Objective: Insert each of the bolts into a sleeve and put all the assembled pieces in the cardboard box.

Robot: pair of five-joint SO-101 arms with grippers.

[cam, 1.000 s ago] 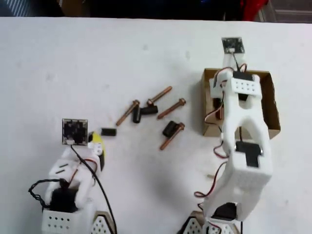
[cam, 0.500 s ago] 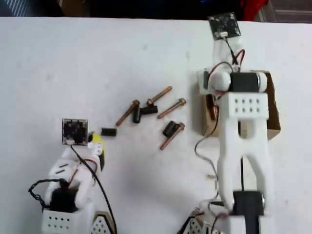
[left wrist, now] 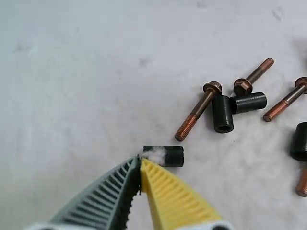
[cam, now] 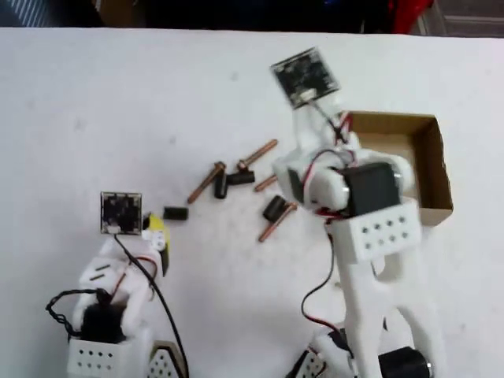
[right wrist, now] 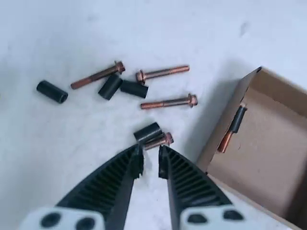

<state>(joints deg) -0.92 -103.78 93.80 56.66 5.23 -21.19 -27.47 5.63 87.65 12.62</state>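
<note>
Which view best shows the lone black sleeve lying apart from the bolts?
The left wrist view: the lone sleeve lies on its side, close up, right at the tips of the left pincer. In the high view the sleeve is a small dark bar; in the right wrist view the sleeve lies farther off.

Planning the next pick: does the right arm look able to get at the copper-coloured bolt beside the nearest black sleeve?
Probably yes: the right pincer hangs slightly open just short of that copper-coloured metal bolt and black cylindrical sleeve, with nothing between them.
</note>
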